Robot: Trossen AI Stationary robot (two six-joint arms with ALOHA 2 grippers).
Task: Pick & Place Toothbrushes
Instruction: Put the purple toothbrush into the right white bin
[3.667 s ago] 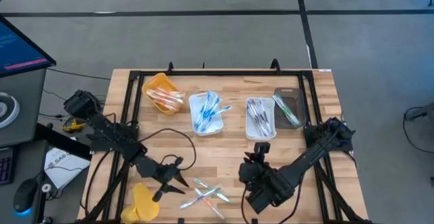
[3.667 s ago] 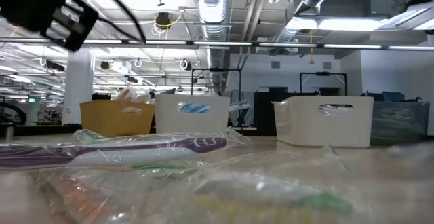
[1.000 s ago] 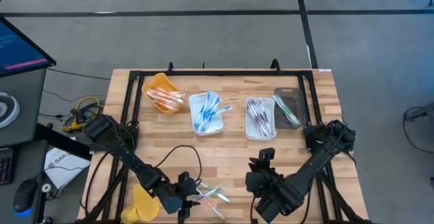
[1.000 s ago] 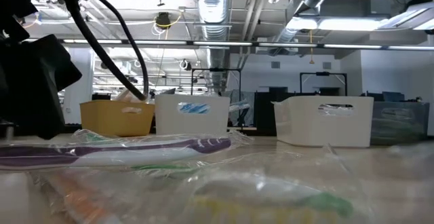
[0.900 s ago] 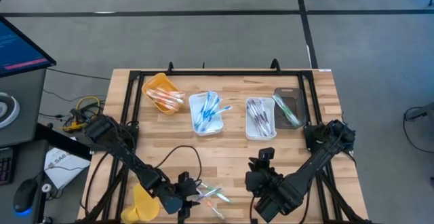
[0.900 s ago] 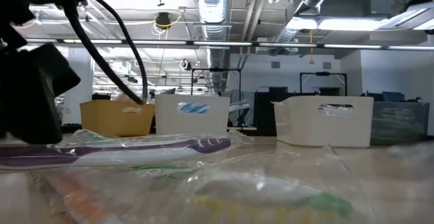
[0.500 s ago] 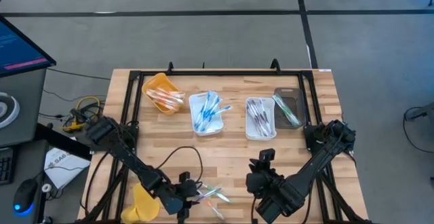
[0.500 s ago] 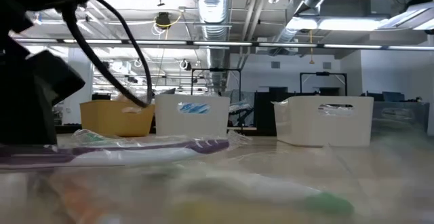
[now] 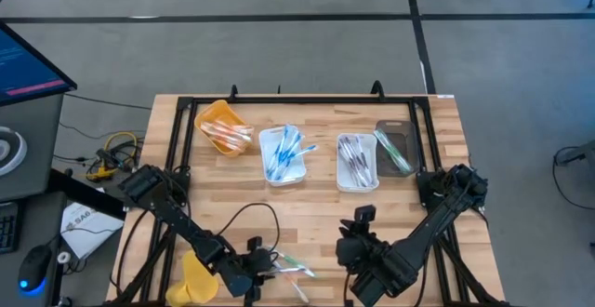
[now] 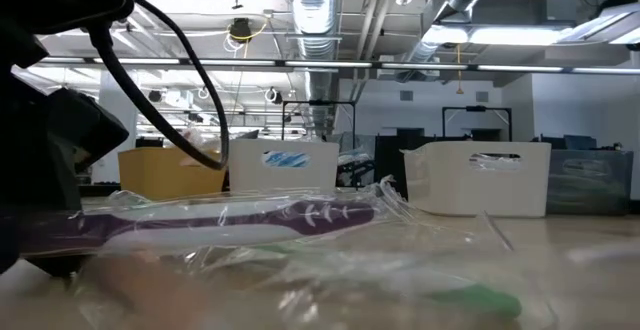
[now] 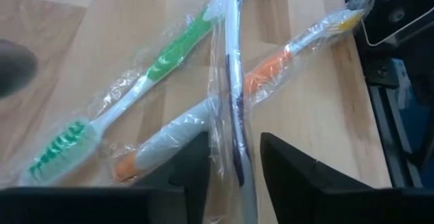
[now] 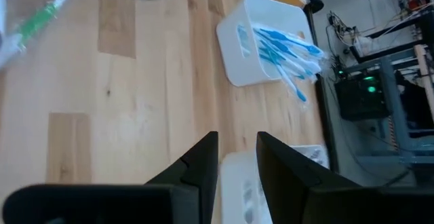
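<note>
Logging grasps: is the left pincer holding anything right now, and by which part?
Not clearly: the left pincer straddles the wrapped purple toothbrush at its handle, but its fingers are not visibly clamped on it.

Four trays point(image 9: 284, 155) sit in a row across the table's point(image 9: 316, 219) far half, each holding toothbrushes, while loose wrapped toothbrushes point(image 9: 290, 268) lie crossed at the near edge, between the left gripper point(image 9: 262, 262) and right gripper point(image 9: 358, 225).

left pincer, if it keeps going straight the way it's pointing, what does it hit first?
Likely the purple toothbrush in clear wrap, lying right between the left pincer fingers; past it, the crossing orange toothbrush. Depth is hard to judge.
</note>
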